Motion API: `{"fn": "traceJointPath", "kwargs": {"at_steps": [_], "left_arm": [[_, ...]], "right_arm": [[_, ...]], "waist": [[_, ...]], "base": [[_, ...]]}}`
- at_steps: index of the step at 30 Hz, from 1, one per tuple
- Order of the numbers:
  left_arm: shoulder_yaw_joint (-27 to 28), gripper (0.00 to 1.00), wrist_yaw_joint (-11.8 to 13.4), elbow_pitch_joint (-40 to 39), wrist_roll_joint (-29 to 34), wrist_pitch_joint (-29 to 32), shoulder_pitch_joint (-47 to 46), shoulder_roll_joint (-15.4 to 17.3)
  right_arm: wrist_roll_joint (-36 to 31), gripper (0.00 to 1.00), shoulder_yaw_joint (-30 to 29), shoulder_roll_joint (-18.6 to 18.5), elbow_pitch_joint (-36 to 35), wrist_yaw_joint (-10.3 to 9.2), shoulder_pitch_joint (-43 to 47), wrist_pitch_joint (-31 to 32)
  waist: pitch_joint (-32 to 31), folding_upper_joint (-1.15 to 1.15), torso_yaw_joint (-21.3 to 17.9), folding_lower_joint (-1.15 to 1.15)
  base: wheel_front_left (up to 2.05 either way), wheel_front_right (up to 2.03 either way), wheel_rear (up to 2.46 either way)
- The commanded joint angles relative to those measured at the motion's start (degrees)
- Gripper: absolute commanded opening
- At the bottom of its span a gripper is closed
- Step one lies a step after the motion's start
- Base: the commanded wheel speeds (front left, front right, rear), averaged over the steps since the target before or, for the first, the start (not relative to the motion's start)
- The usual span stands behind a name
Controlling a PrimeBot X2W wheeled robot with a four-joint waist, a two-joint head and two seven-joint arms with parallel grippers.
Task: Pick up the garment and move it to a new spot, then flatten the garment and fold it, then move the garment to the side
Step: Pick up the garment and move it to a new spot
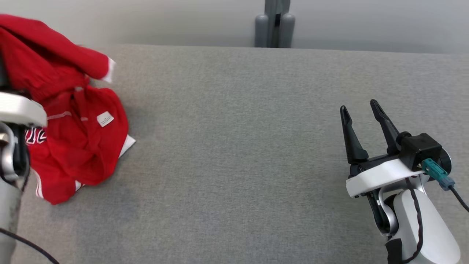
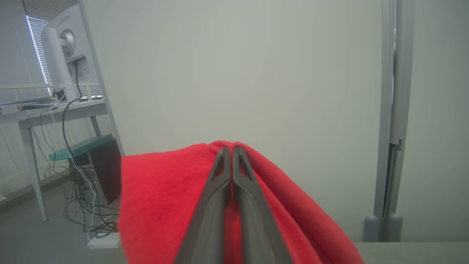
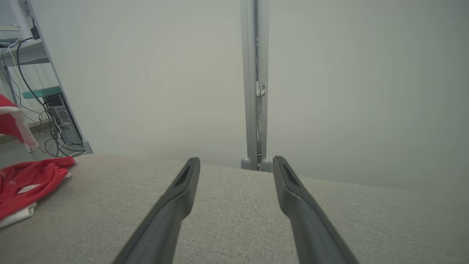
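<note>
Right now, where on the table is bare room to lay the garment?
The middle of the table is bare, from the garment on the left to the right gripper, and back to the far edge by the grey post. The left end is crowded: the garment lies bunched, partly lifted by the left gripper, jaws shut.

The right pincer (image 3: 236, 160) hovered with its two dark fingers spread wide above the grey fabric counter (image 3: 227, 227), while the red garment (image 3: 29, 179) lay crumpled at the left end, well apart, and a grey post (image 3: 254, 91) stood beyond the far edge.
</note>
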Motion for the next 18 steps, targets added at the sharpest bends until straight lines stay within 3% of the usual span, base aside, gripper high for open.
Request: {"fn": "traceJointPath", "kwargs": {"at_steps": [1,10,18], "left_arm": [[-0.2,0.0,0.7,-2.1,0.3,0.5,1.4,0.2],[-3.2,0.0,5.4,-22.8,1.0,7.7,14.0,-0.8],[-8.8,0.0,5.0,-26.5,1.2,10.9,16.0,-3.9]], "right_arm": [[-0.1,1.0,-0.1,-0.4,-0.6,0.03,0.8,-0.4],[1.3,1.0,-0.6,-0.4,-4.1,0.03,2.8,-0.2],[3.1,1.0,-0.4,-0.4,-5.9,0.03,3.4,-0.2]], "waist": [[-1.3,0.0,-1.6,0.0],[-2.1,0.0,-9.0,0.0],[-0.1,0.0,-18.0,0.0]], "base": [[0.0,0.0,0.0],[0.0,0.0,0.0],[0.0,0.0,0.0]]}}
